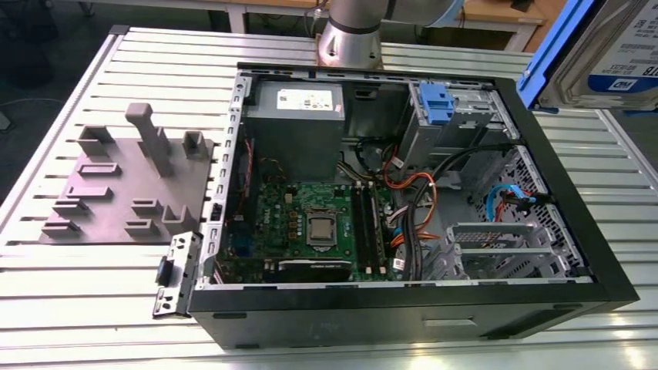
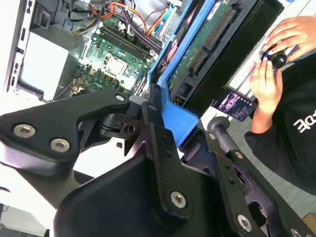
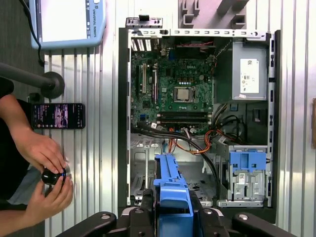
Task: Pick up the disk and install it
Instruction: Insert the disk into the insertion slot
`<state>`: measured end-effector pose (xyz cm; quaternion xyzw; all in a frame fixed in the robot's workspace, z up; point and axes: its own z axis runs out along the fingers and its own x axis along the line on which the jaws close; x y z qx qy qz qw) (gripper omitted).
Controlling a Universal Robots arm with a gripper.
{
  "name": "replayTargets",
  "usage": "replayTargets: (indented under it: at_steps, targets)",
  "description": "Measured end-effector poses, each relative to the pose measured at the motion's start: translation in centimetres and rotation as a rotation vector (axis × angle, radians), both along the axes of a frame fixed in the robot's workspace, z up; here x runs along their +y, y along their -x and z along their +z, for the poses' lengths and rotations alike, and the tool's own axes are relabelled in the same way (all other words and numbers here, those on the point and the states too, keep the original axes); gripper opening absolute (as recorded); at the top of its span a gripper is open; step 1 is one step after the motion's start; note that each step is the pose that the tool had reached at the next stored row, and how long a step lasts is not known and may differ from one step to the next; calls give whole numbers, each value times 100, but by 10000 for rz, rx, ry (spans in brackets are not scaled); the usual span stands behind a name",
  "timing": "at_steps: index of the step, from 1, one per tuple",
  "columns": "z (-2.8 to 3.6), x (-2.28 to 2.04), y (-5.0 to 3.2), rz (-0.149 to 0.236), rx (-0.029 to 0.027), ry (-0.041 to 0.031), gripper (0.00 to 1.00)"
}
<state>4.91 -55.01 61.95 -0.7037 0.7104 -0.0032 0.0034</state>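
My gripper (image 3: 172,210) is shut on the disk (image 3: 171,180), its black fingers (image 3: 143,217) clamping the bright blue bracket from both sides. It hangs above the open computer case (image 3: 123,98), over the metal drive cage end. In the second wrist view the disk (image 2: 207,44) shows its green circuit-board underside inside the blue bracket, held tilted in the gripper (image 2: 185,131). In the exterior view the disk (image 1: 606,54) appears at the upper right with its white-and-blue label and blue frame, high above the case (image 1: 411,308).
Inside the case are the motherboard (image 1: 313,223), a grey power supply (image 1: 296,123), orange and black cables (image 1: 411,200), a blue tab in a bay (image 1: 436,100) and a metal cage (image 1: 494,250). A grey fixture (image 1: 129,185) lies beside it. A person's hands (image 3: 47,168), a phone (image 3: 58,116) and a tablet (image 3: 66,22) are close.
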Motion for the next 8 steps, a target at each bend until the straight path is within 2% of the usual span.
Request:
replayTargets:
  at_steps: [8]
  targets:
    - [-7, 1, 0, 1, 0, 0, 36]
